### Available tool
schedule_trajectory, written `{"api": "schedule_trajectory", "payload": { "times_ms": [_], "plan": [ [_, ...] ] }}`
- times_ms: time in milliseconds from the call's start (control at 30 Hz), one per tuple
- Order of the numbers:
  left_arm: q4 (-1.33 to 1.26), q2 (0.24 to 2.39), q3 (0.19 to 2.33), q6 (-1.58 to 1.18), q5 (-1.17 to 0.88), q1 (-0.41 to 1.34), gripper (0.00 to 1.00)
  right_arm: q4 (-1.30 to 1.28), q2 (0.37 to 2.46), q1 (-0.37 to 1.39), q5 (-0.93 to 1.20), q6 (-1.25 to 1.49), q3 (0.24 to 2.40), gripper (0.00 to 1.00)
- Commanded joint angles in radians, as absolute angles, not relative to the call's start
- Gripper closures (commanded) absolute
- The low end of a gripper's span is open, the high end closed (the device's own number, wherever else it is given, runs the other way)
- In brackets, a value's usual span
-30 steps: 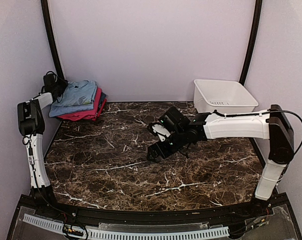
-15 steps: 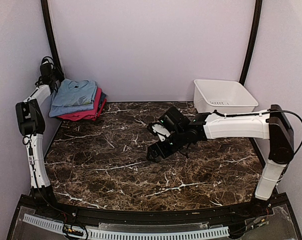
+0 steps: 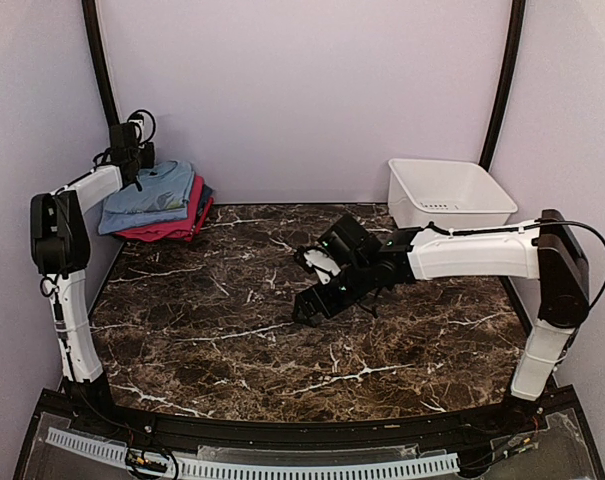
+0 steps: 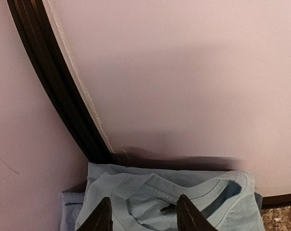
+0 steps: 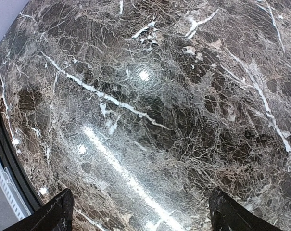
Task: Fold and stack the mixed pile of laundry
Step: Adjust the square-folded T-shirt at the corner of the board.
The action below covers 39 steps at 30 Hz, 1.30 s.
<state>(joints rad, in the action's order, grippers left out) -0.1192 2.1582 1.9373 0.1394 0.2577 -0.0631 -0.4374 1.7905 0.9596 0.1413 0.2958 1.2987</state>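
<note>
The laundry pile stands as a folded stack in the table's back-left corner: a pale blue tee [image 3: 154, 193] on top, a magenta piece [image 3: 185, 222] under it, and a dark piece [image 3: 205, 194] showing at the right edge. My left gripper [image 3: 139, 170] hovers over the stack's back-left edge, by the wall. Its jaws are open with nothing between them. In the left wrist view the tee's collar [image 4: 183, 192] lies just beyond the left gripper [image 4: 144, 217]. My right gripper [image 3: 312, 305] is open, low over bare marble at mid-table, and the right wrist view shows this gripper [image 5: 143, 216] empty.
A white plastic tub [image 3: 502, 203] sits at the back right, against the wall. Black frame posts [image 3: 102, 70] rise at both back corners. Dark marble table [image 3: 232, 340] spreads between the arms.
My left gripper has risen off the stack's left side and moved right along the back wall, its jaws wider apart. The right arm has not moved.
</note>
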Motion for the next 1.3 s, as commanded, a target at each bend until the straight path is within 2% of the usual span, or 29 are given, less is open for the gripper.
{"api": "schedule_trajectory", "payload": {
  "times_ms": [0, 33, 100, 300, 667, 800, 967, 1100, 1267],
  "plan": [
    [-0.156, 2.088, 1.88, 0.171, 0.324, -0.077, 0.59, -0.386, 1.761, 0.953, 0.161, 0.292, 1.278, 0.06],
    [-0.149, 2.09, 1.874, 0.168, 0.338, -0.078, 0.65, -0.38, 1.763, 0.953, 0.165, 0.295, 1.275, 0.06],
    [-0.145, 2.103, 1.874, 0.159, 0.378, -0.077, 0.71, -0.377, 1.77, 0.953, 0.168, 0.298, 1.277, 0.06],
    [-0.17, 2.191, 1.939, 0.201, 0.407, -0.079, 0.76, -0.385, 1.781, 0.953, 0.168, 0.295, 1.28, 0.06],
    [-0.11, 2.514, 2.326, 0.237, 0.517, -0.122, 0.77, -0.423, 1.824, 0.951, 0.154, 0.304, 1.307, 0.06],
    [-0.125, 2.606, 2.404, 0.238, 0.552, -0.15, 0.76, -0.434, 1.849, 0.951, 0.16, 0.308, 1.329, 0.06],
    [-0.123, 2.666, 2.448, 0.2, 0.544, -0.19, 0.68, -0.443, 1.871, 0.95, 0.173, 0.311, 1.35, 0.07],
    [-0.099, 2.657, 2.452, 0.176, 0.522, -0.208, 0.5, -0.443, 1.867, 0.951, 0.174, 0.311, 1.347, 0.07],
    [-0.063, 2.558, 2.402, 0.123, 0.332, -0.196, 0.34, -0.432, 1.834, 0.951, 0.174, 0.316, 1.33, 0.07]
  ]
}}
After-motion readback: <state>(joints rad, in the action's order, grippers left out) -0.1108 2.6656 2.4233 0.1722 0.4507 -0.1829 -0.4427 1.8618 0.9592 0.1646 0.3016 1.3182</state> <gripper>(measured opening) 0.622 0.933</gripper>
